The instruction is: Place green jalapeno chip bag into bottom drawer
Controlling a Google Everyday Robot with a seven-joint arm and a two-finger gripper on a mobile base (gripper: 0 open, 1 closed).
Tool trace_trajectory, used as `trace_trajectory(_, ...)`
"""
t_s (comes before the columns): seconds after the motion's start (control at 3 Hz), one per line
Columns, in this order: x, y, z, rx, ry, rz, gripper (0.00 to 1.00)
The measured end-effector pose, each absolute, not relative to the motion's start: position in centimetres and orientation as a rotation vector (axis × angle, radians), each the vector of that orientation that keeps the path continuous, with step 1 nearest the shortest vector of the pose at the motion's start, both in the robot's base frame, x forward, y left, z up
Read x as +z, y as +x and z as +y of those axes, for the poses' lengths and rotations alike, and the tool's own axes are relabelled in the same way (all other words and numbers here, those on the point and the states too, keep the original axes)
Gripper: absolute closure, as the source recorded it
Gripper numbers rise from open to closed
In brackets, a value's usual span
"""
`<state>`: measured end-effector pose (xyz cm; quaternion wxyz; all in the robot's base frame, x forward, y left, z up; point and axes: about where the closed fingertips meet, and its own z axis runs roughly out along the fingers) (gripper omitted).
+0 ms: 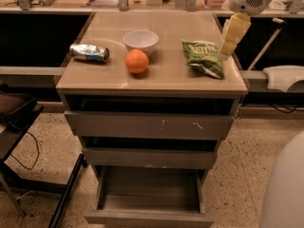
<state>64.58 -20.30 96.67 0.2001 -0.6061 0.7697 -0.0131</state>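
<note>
- While the green jalapeno chip bag (203,57) lies flat on the bench (166,79) near its right-hand edge, nothing of the task looks done yet: the bag is not lifted and not held.
- Above and just to the right of the bag hangs the tool (232,36), its tip close to the bag's upper corner. I cannot tell whether it is released or clenched, but it grasps nothing that shows.
- Left to do, as I judge it: take the bag, carry it off the bench, lower it, and let it go in the bottom drawer (148,216).
- That drawer stands pulled out — well past the top drawer (149,126) and middle drawer (149,156) — so its tray is open from above and shows nothing inside.
- Room on the bench: the orange (137,61) and bowl (141,41) sit well to the bag's left, the crushed can (89,52) farther left; none crowds the bag.
- Edges to mind — the bench's front lip overhangs the drawers, so the bag must come forward past it before going down.
</note>
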Motion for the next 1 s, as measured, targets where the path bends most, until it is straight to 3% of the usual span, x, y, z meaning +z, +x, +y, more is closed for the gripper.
trace_trajectory(1.0,95.0,68.1,-22.2,0.042,-1.651,2.110,0.00)
